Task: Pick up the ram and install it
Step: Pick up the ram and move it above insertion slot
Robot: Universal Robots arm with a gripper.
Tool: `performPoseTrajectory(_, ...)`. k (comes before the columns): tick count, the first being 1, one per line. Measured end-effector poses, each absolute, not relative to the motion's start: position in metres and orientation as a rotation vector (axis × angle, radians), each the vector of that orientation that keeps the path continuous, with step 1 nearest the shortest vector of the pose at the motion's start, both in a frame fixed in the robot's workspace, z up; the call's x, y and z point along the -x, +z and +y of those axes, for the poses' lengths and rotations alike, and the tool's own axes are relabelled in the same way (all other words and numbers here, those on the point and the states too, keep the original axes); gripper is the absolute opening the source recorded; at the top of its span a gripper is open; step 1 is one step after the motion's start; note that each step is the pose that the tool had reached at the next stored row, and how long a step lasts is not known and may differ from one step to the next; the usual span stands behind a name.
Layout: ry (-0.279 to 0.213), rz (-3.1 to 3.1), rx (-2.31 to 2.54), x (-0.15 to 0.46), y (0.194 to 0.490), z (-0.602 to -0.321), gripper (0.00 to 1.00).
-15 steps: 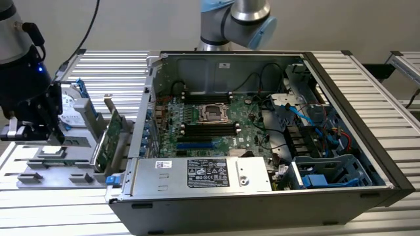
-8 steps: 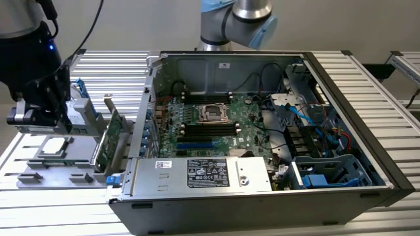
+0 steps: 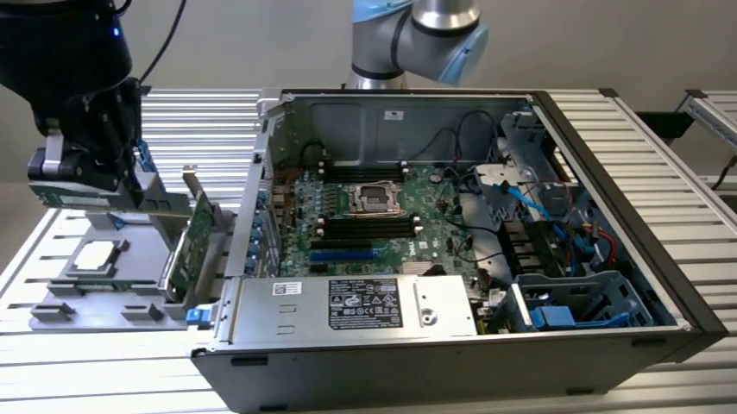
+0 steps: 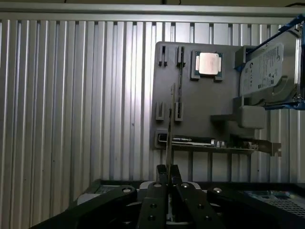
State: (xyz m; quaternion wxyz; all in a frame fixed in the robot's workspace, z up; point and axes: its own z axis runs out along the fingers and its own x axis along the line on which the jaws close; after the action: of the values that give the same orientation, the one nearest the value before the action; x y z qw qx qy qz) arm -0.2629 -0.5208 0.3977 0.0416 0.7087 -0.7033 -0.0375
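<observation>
Plainly, the gripper [image 3: 121, 185] is clamped on the ram [image 3: 69, 197]. In the wrist view the gripper [image 4: 167, 183] has its two fingers pressed against the flat sides of the ram [image 4: 170, 129], which shows edge-on as a thin strip running out from between them. In the exterior view the green stick lies level in the grasp and juts out past the gripper on both sides.

Under it sits a grey holder [image 3: 69, 297] on the slatted desk [image 3: 207, 121], and the ram hangs above that holder rather than resting in it. The holder [image 4: 200, 109] carries a processor chip [image 4: 208, 63], an expansion card [image 4: 209, 141] standing on edge and a hard drive [image 4: 269, 67].

Toward the exterior view's right stands the open computer case [image 3: 645, 172], just beside the holder. Its motherboard [image 3: 345, 194] and black memory slots [image 3: 366, 226] lie well apart from the ram.
</observation>
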Motion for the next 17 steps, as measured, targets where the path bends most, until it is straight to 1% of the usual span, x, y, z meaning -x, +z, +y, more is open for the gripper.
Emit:
performPoseTrajectory(7,-0.128,-2.144,-2.165,0.232,0.421,-0.521,0.14)
performPoseTrajectory(17,-0.128,-2.140,-2.167,0.188,0.425,-0.519,0.14)
